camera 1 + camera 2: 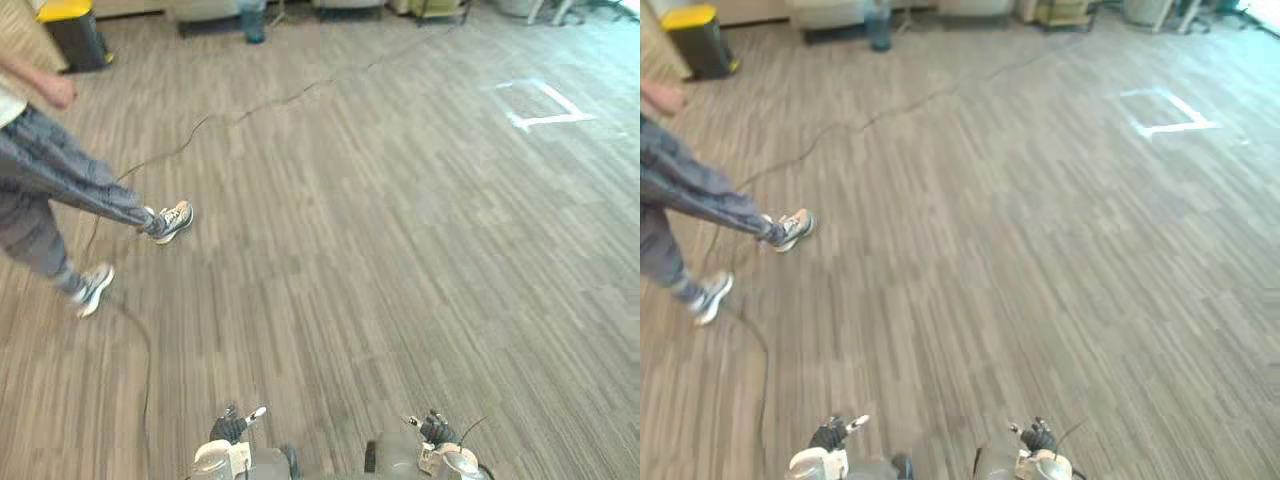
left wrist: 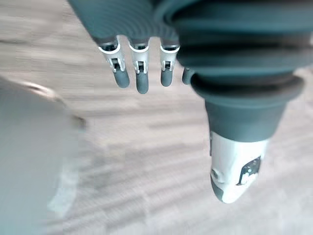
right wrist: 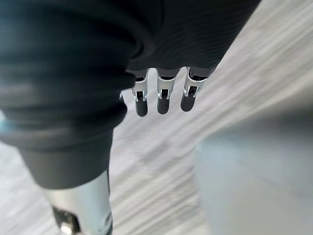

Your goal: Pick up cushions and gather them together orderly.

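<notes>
My left hand (image 2: 142, 78) hangs over bare wooden floor, its fingers straight and relaxed with the thumb (image 2: 234, 169) apart, holding nothing. My right hand (image 3: 164, 98) hangs the same way above the floor, fingers relaxed and nothing in them. In the head views both hands sit low at the near edge, the left hand (image 1: 232, 428) and the right hand (image 1: 436, 430) a short way apart.
A person (image 1: 60, 180) in grey trousers and sneakers is stepping across the floor at the left. A black bin with a yellow lid (image 1: 70, 30) stands at the far left. White tape marks (image 1: 540, 105) lie on the floor at the far right. Furniture lines the far wall.
</notes>
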